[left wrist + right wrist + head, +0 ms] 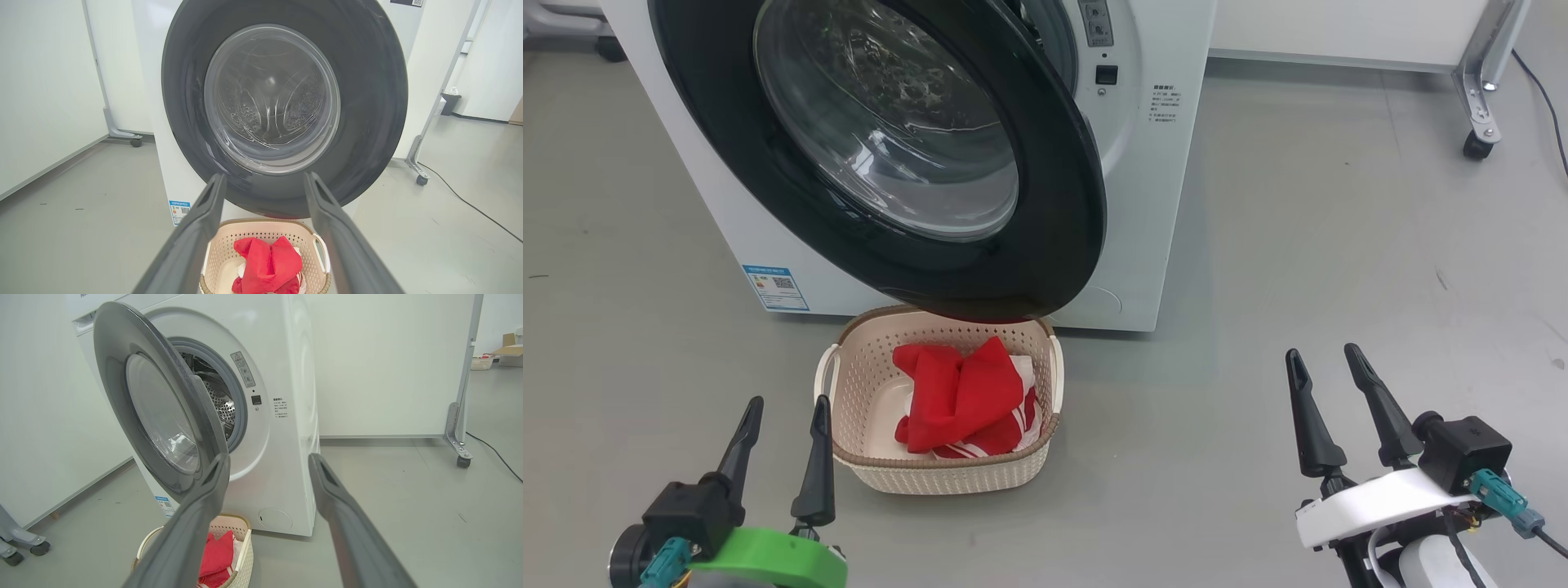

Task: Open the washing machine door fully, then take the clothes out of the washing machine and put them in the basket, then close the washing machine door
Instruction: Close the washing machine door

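The round black washing machine door (890, 155) stands partly swung out from the white washing machine (1152, 204), its lower edge over the back of the basket. In the right wrist view the door (163, 412) is ajar and the steel drum (218, 400) shows behind it. The red clothes (964, 400) lie in the cream basket (849, 392) on the floor just before the machine. My left gripper (784, 408) is open and empty, just left of the basket. Off to the right over bare floor, my right gripper (1323, 359) is open and empty too.
A white partition on a wheeled metal foot (1478, 143) stands at the back right, with a black cable (1547, 106) on the floor beside it. Grey floor lies open to the right of the machine. Another wheeled foot (136, 142) stands left of the machine.
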Available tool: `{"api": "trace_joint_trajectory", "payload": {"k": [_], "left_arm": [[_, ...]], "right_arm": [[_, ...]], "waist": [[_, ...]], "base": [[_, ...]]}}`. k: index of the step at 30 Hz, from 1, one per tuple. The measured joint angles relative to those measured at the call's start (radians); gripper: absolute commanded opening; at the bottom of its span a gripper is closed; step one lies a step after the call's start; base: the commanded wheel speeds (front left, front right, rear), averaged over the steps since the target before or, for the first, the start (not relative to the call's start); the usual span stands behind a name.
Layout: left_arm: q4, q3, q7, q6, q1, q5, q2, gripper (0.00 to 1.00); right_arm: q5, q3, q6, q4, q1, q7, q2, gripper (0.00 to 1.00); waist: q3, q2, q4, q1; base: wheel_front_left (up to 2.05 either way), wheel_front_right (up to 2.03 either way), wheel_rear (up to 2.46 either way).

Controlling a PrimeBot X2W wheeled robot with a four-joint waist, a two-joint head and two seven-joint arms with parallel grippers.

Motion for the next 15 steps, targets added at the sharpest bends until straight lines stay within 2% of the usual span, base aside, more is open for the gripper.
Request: {"api": "trace_joint_trajectory", "payload": {"k": [11, 12, 13, 15], "left_arm": [[-0.001, 0.015, 0.0, -0.013, 0.002, 0.016, -0.014, 1.0], [-0.001, 0.015, 0.0, -0.013, 0.002, 0.016, -0.015, 1.0], [-0.001, 0.015, 0.0, -0.016, 0.003, 0.016, -0.016, 1.0], [-0.001, 0.015, 0.0, -0.02, 0.003, 0.017, -0.018, 1.0]], "right_arm": [[0.0, 0.0, 0.0, 0.0, 0.0, 0.0, -0.001, 1.0], [-0.005, 0.001, 0.0, -0.004, 0.0, 0.0, -0.003, 0.33], [-0.012, 0.0, 0.0, -0.01, -0.001, 0.0, -0.005, 0.0], [-0.018, 0.001, 0.0, -0.022, -0.002, 0.0, -0.009, 0.0]], "waist": [[0.008, 0.0, 0.001, 0.0], [0.009, 0.0, 0.001, 0.0], [0.009, 0.0, 0.002, 0.0], [0.012, 0.0, 0.003, 0.0]], "base": [[0.0, 0.0, 0.0], [0.0, 0.0, 0.0], [0.0, 0.0, 0.0], [0.0, 0.0, 0.0]]}}
